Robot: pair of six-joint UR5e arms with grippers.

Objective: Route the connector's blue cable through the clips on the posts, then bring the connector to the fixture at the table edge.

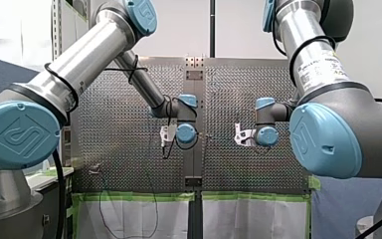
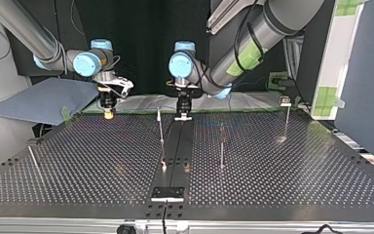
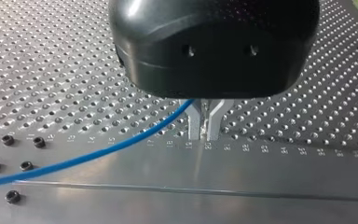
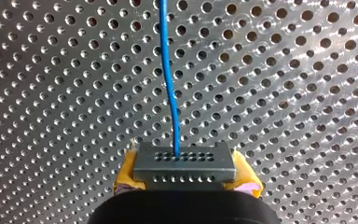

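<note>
In the right wrist view my right gripper (image 4: 186, 181) has its yellow pads (image 4: 127, 175) shut on a grey connector (image 4: 185, 163) with rows of small holes. The blue cable (image 4: 168, 74) leaves the connector's face and runs ahead over the perforated table. In the left wrist view my left gripper (image 3: 203, 136) has its metal fingers (image 3: 194, 122) shut on the blue cable (image 3: 98, 155), which trails off to one side just above the table. In the top view my right gripper (image 2: 108, 115) hangs at the left, my left gripper (image 2: 182, 116) near the middle, both at the table's far edge.
Thin posts stand on the table: one (image 2: 160, 127) near the centre strip, one (image 2: 221, 148) to its right, one (image 2: 286, 121) at the far right with a clip on top, one (image 2: 33, 158) at the left. A black fixture plate (image 2: 167, 193) lies at the near edge.
</note>
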